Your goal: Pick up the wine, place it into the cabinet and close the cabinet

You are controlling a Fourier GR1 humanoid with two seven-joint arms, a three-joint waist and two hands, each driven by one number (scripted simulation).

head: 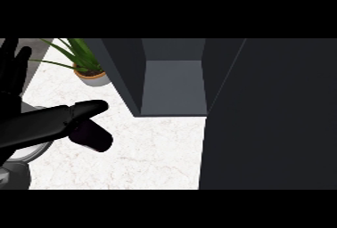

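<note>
While the cabinet stands open, the robot's left hand [10,80] shows at the view's left edge, matte black, its fingers [22,58] straight and pointing up, spread a little apart. Its thick thumb [79,113] juts out to the right over the counter, and nothing is pinched between thumb and fingers. Below the hand, a rounded pale grey section of forearm [26,153] catches the light. Just under the thumb's tip lies a smooth, capsule-shaped dark form with a faint plum tint, seemingly the wine [95,138]. It sits outside the cabinet on the counter's left side; whether the thumb touches it cannot be told, and its surface is too dark to show any label. The counter [151,151] is white stone with thin, pale pink-grey veins. Toward the back left, a plant [76,53] with long, narrow green leaves rises from a small round pot [92,78], tan above and white below, just beside the cabinet's left wall. The cabinet [125,71] is a boxy, flat-sided unit in dull charcoal, its lighter grey inner floor in view between two dark walls. Right of it, a broad, plain dark panel [276,116] with a straight slanting edge fills the view's right side; whether it is the cabinet's door or its side cannot be told.
</note>
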